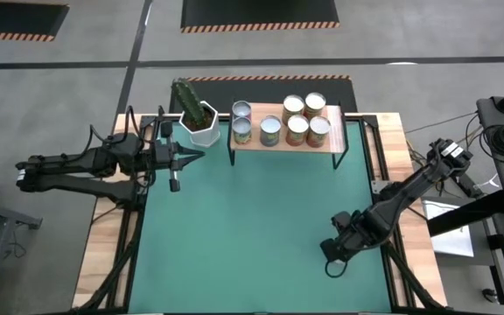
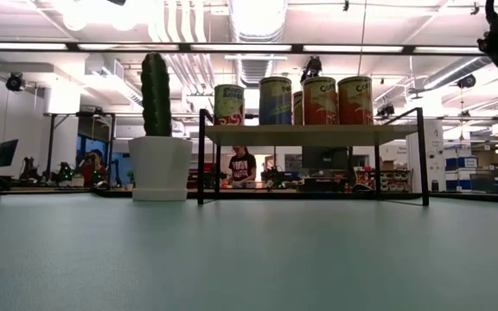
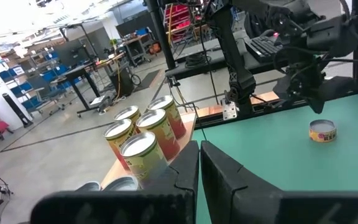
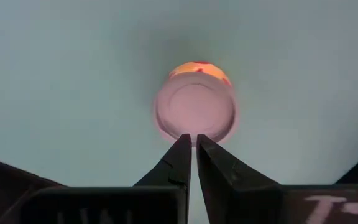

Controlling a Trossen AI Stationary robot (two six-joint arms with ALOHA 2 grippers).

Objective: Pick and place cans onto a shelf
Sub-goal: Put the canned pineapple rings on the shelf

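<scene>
Several cans [image 1: 297, 129] stand upright on the light-wood shelf [image 1: 339, 140] at the table's far edge. They also show in the low view [image 2: 320, 100] and the left wrist view [image 3: 143, 149]. One more can [image 4: 195, 109] stands upright on the green mat at the near right, and it also shows in the left wrist view [image 3: 322, 131]. My right gripper [image 4: 195, 138] hangs shut above this can, pointing down, and hides it in the high view [image 1: 332, 254]. My left gripper [image 1: 198, 156] is shut and empty, level, left of the shelf.
A white pot with a cactus [image 1: 201, 122] stands just left of the shelf, close to my left gripper. The shelf's thin black legs [image 2: 201, 155] stand on the mat. The green mat [image 1: 252, 227] lies open in the middle. People and workbenches show in the room beyond.
</scene>
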